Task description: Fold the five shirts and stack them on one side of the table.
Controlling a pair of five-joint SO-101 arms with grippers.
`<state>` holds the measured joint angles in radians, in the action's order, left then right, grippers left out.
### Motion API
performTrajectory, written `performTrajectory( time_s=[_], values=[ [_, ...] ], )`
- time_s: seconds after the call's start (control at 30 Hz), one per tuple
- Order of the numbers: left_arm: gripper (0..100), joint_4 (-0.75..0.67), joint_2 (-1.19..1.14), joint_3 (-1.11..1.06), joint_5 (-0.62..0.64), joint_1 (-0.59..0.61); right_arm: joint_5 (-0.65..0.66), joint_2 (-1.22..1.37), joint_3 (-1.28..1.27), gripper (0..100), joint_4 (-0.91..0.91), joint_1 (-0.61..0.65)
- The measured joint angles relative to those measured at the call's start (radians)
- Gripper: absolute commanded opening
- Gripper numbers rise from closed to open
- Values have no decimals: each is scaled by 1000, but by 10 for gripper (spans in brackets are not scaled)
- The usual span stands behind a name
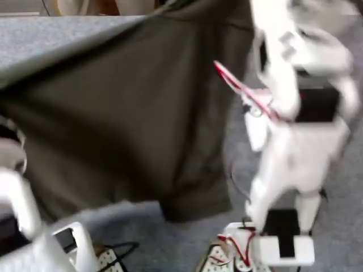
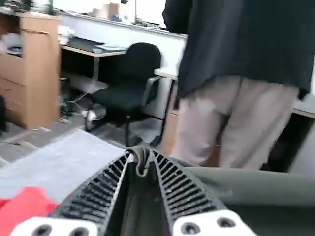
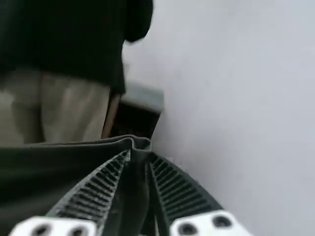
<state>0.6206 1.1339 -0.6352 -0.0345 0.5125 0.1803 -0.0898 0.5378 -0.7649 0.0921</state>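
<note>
— Start at the left gripper (image 2: 141,157). What are the fingers doing?

— They are pressed together on a small fold of the olive shirt (image 2: 246,189). The cloth bunches up between the ribbed pads (image 2: 98,191), and the rest runs off to one side as a taut, nearly level edge.

— And the right gripper (image 3: 140,151)?

— It has the same grip. Its jaws are closed on a pinch of the same shirt (image 3: 49,167), and the hem stretches away from the tips in a straight line. Both wrists point outward across the room rather than down at the table.

— How do the arms look from the high view?

— A white arm (image 1: 295,130) stands tall at the right of that picture, badly blurred, with a red cable (image 1: 244,88) looping beside it. Another arm (image 1: 22,198) sits low at the left edge. Between them the shirt (image 1: 130,113) hangs as a broad dark sheet above the grey table (image 1: 57,34). Its top edge slopes up toward the tall arm and its bottom hem hangs loose near the arms' bases.

— Does a wrist view add anything the high view doesn't?

— Yes. The left wrist view shows a red cloth (image 2: 24,206) lying on the table (image 2: 74,157) below the gripper. It may be another of the shirts, but only a corner shows. It also shows an office chair (image 2: 130,83) and a wooden cabinet (image 2: 29,69) in the room beyond. The right wrist view looks past the shirt to a plain pale wall (image 3: 236,88).
</note>
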Motion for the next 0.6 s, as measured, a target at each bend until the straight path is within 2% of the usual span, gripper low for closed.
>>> performTrajectory(
  time_s=[0.13, 0.27, 0.37, 0.47, 0.6],
  values=[
    [21, -374, -132, -279, -60, -133, 0, 164, -138, 2, 219, 29],
    [20, -580, -348, -290, -95, -195, 0, 287, -147, 2, 341, 54],
    [20, -624, -575, -172, -97, -198, 0, 371, -133, 2, 396, 71],
    [20, -621, -824, 35, -97, -198, 2, 466, -52, 2, 410, 75],
    [20, -479, -1096, 351, -97, -198, 2, 585, 112, 2, 402, 74]
  ],
)
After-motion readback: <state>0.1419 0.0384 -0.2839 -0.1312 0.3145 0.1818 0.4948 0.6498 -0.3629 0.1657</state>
